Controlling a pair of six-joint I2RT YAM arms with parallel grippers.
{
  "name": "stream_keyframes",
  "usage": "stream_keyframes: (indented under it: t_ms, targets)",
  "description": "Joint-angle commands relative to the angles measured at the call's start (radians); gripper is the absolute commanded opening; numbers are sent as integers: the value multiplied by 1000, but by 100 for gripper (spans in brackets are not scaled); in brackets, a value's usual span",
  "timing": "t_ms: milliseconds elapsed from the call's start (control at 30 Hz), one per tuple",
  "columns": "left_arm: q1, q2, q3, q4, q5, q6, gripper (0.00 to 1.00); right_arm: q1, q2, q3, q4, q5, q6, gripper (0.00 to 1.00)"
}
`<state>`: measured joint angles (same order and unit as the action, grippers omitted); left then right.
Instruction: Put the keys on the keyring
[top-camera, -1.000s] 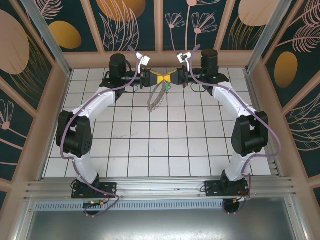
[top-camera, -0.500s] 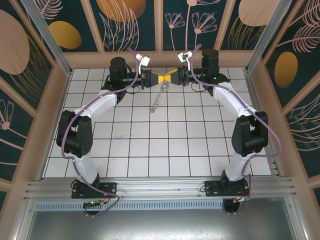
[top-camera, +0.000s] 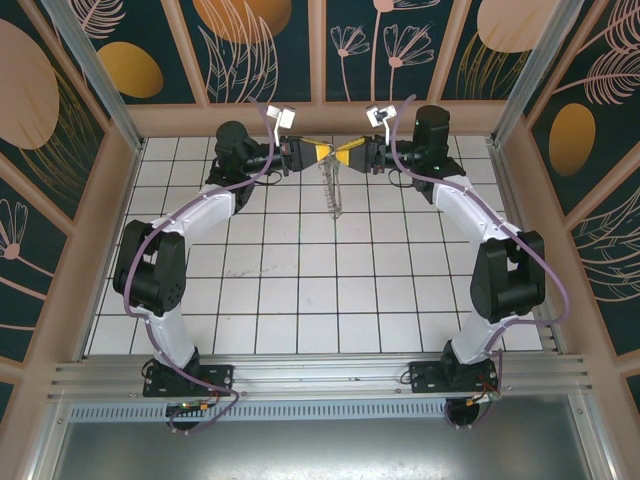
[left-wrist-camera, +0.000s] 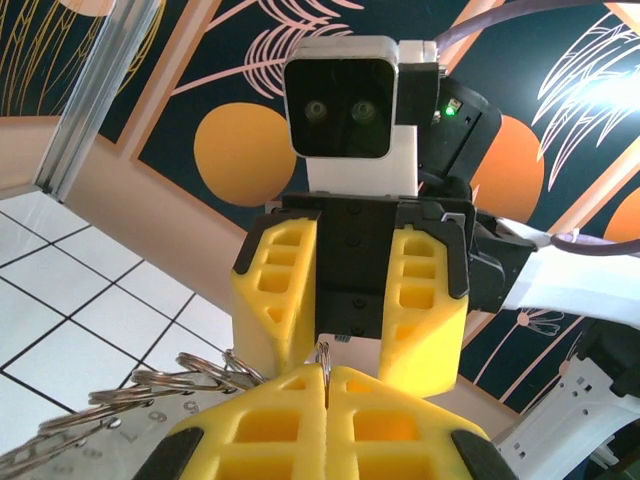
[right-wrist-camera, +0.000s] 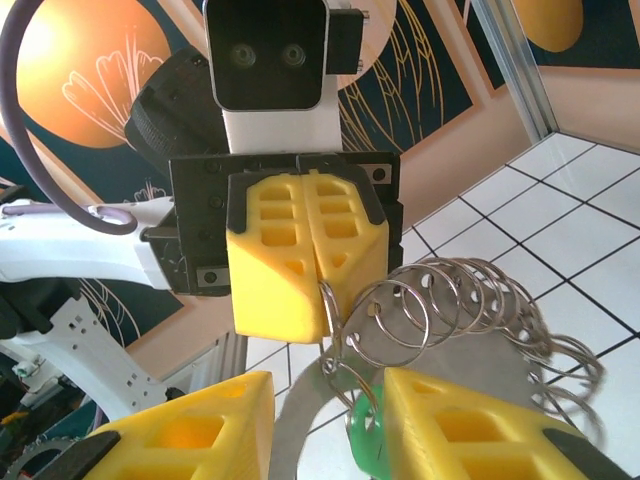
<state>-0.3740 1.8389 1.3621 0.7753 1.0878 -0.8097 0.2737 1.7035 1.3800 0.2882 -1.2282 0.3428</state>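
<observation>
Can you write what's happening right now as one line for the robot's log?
left end effector: shut on keyring | right end effector: open | key: green, hanging below keyring between right fingers, not pinched

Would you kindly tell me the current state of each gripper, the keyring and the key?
left gripper: shut, pinching one wire of the keyring.
right gripper: open, straddling the key without gripping it.
keyring: hanging from the left gripper, its small loops bunched together.
key: green head hanging low among the loops, apparently threaded on one.
</observation>
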Motion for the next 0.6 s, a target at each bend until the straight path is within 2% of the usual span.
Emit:
stream_keyframes:
  t_ms: [0,233,300,467,567]
  targets:
    - [-3,-50,-8,97,-1,-34,0,2,-18,-13,104,-14,51,34]
    - [-3,-60,-13,131,8,-60,0,20,-8,-19,132,-17,65,31]
    - [-3,-60,-16,139,7,-67,0,22,-5,-21,142,-19,71,25]
    - [-3,-62,-15,146,-5,-74,0,25,-15,-43,164,-23,84,0]
    - [-3,-65,-18,155,-18,-81,0,27,-31,-65,171,-22,85,0]
